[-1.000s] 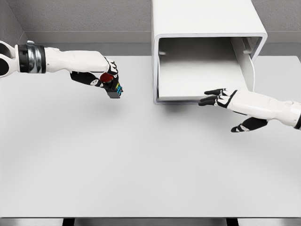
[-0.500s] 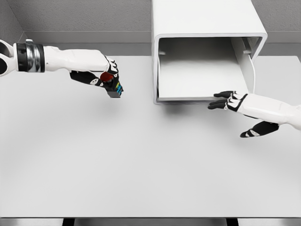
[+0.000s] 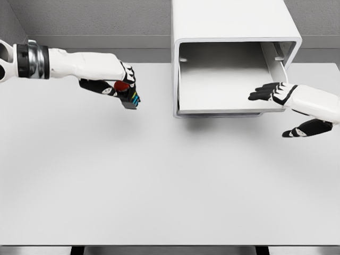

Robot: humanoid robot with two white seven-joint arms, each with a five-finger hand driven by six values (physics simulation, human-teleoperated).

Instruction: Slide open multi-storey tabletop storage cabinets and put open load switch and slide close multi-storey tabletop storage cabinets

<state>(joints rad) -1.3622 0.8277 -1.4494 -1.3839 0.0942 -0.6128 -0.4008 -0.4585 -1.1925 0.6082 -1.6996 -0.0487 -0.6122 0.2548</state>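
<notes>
Across the whole lower view we see the pale grey desk [image 3: 159, 186], flat and wide, with a grey wall behind it. At the back of the desk, right of the middle, stands the white cabinet [image 3: 234, 32], a rounded box. Its drawer [image 3: 223, 87] is slid out toward us, and we look down into the bare white tray.

From the left edge our left arm [image 3: 69, 65] reaches in level over the desk, white with a dark band near the shoulder end. From the right edge our right arm [image 3: 321, 103] comes in low, its forearm slanting up toward the cabinet.

Our right hand [image 3: 281, 95] sits at the drawer's front right corner, its fingers [image 3: 261, 93] stretched out flat and loose over the tray, holding nothing; the thumb hangs apart below, over the desk.

Our left hand [image 3: 114, 85] is well left of the cabinet, above the desk, its fingers curled tight around the switch [image 3: 127, 95]. That switch is a small dark block with a red knob on top and a bit of blue and yellow at its side, hanging clear of the desk surface, outside the drawer.
</notes>
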